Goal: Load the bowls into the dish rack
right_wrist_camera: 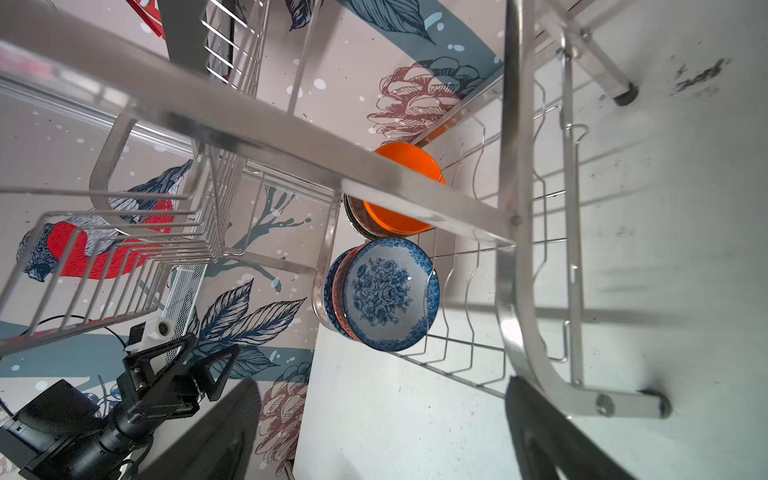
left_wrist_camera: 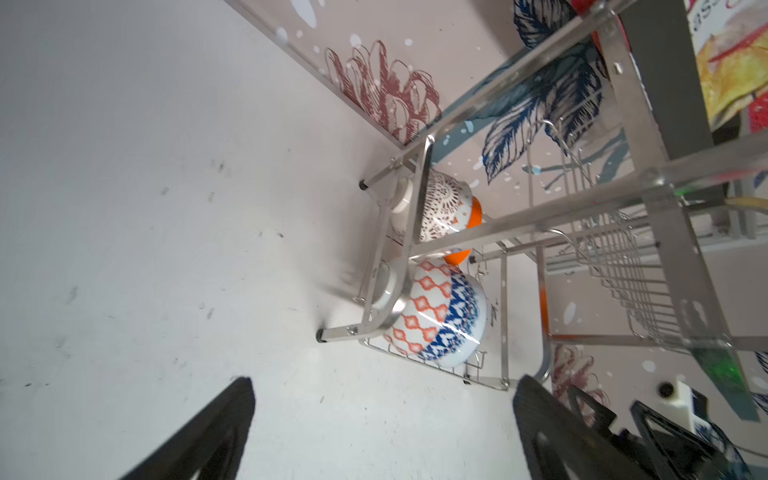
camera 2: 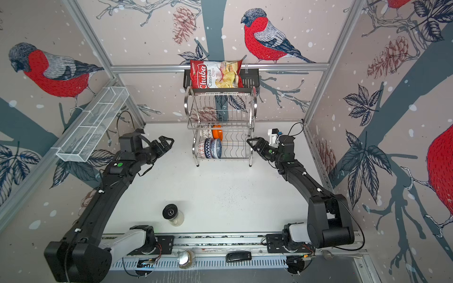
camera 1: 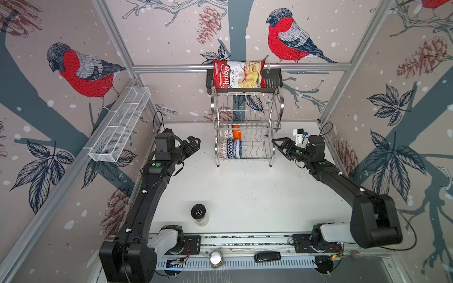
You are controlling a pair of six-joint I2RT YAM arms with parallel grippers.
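The steel two-tier dish rack (camera 1: 255, 128) (camera 2: 228, 127) stands at the back middle of the table. Several bowls stand on edge at the left end of its lower tier. In front are the red-orange patterned bowl (left_wrist_camera: 424, 307), the blue patterned one (left_wrist_camera: 461, 324) and the blue-white floral one (right_wrist_camera: 386, 295). Behind them are a white dark-patterned bowl (left_wrist_camera: 440, 212) and the plain orange bowl (right_wrist_camera: 399, 195) (camera 1: 236, 132). My left gripper (camera 1: 195, 143) (left_wrist_camera: 384, 382) hangs open and empty left of the rack. My right gripper (camera 1: 278, 145) (right_wrist_camera: 382, 382) is open and empty just right of it, near the rack's front right leg.
A black-lidded jar (camera 1: 199, 213) stands on the white table near the front left. A chips bag (camera 1: 239, 74) sits in a black basket (camera 1: 273, 80) above the rack. A white mesh tray (camera 1: 120, 125) hangs on the left wall. A small white device (camera 1: 299, 134) sits back right.
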